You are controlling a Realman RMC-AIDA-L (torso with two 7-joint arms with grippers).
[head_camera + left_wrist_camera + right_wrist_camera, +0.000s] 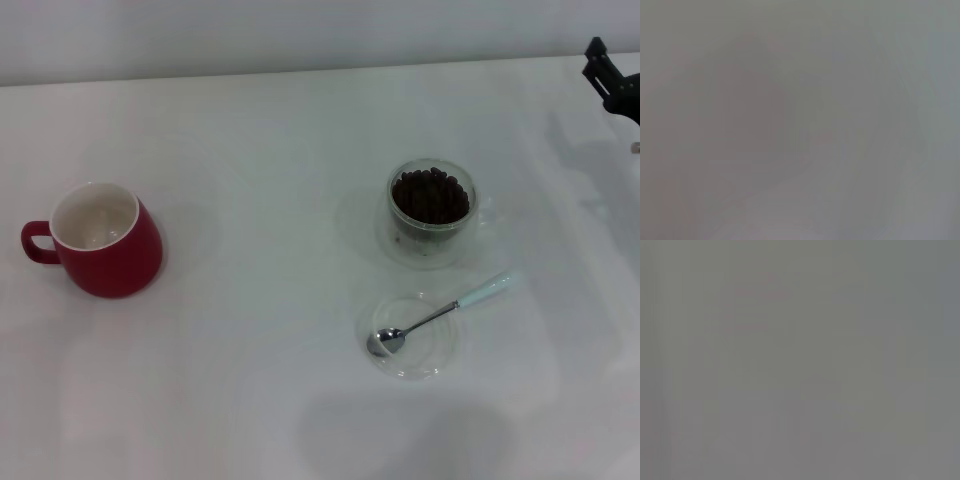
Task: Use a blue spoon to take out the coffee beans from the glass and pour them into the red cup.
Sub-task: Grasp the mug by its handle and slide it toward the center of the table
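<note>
While nothing is held, the scene is listed as follows.
Right pincer: seen at the far right edge of the table; its state cannot be told.
Left pincer: not seen.
Glass: filled with coffee beans.
Blue spoon: laid on a clear dish, just before the glass.
Red cup: placed well apart, to the left.

Only the right gripper shows in the head view: a black piece at the far right edge, well apart from the glass, beyond it and to its right, above the table. Whether its fingers are parted cannot be made out. The left arm does not appear in the head view, and both wrist views give only a blank grey field.
</note>
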